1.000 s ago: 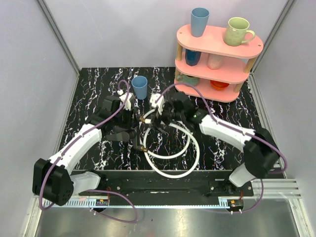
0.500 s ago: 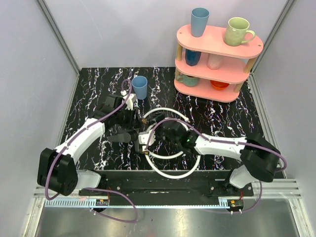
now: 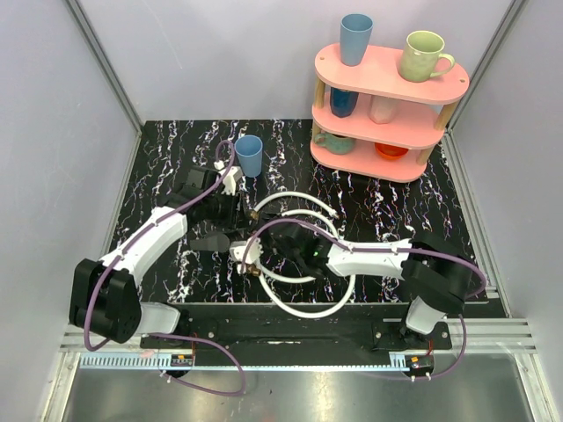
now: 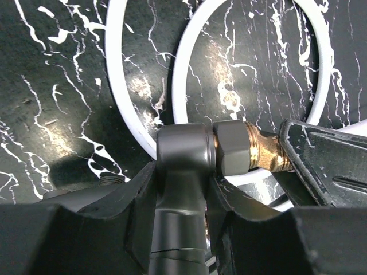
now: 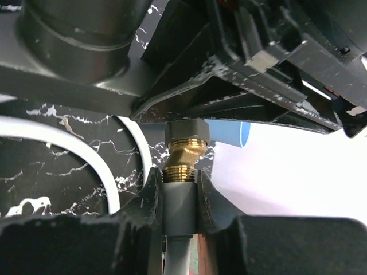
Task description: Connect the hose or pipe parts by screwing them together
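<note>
My left gripper (image 4: 182, 172) is pinching the grey metal body (image 4: 183, 143) of a tap-like fitting (image 4: 112, 86). The brass joint (image 4: 261, 152) sticks out from it toward my right gripper (image 5: 179, 189), which is just near and right. That one is squeezed on the grey sleeve (image 5: 179, 209), with the brass straight ahead of it, all in one line. I think the right gripper should do the turning.

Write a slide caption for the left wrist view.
Left fingers clamp a grey metal tap body that meets a brass fitting, white hose loops lying on the black marbled table.
</note>
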Available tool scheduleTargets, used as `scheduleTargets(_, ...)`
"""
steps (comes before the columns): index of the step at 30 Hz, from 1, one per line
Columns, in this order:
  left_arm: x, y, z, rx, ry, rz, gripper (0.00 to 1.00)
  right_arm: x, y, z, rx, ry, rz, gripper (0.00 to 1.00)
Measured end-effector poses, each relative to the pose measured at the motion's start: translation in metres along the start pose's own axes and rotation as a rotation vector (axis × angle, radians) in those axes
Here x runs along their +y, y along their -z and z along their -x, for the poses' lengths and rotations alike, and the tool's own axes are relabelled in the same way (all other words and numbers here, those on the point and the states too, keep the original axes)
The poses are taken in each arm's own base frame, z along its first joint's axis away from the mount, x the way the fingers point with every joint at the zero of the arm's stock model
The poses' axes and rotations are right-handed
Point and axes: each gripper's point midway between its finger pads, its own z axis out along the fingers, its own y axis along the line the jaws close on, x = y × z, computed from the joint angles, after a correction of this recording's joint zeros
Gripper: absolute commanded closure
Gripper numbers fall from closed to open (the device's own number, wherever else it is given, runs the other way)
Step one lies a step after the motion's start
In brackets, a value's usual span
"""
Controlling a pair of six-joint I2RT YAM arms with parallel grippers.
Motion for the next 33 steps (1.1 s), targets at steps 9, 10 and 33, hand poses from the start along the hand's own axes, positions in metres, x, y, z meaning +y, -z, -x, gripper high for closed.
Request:
scheduleTargets(9, 0.019, 0.015, 0.011, -0.126, -0.017, 0.117, 1.00, -0.008, -0.023, 0.004, -0.027, -0.431, 0.117, 1.00)
scheduleTargets(10, 0.021, 0.018, 0.013, -0.150, -0.021, 0.132, 1.00, -0.010, -0.025, 0.006, -0.045, -0.493, 0.143, 1.00)
scheduleTargets(33, 0.014, 0.026, 0.019, -0.279, -0.060, 0.111, 1.00, -0.013, -0.020, 0.006, -0.151, -1.663, 0.754, 0.15)
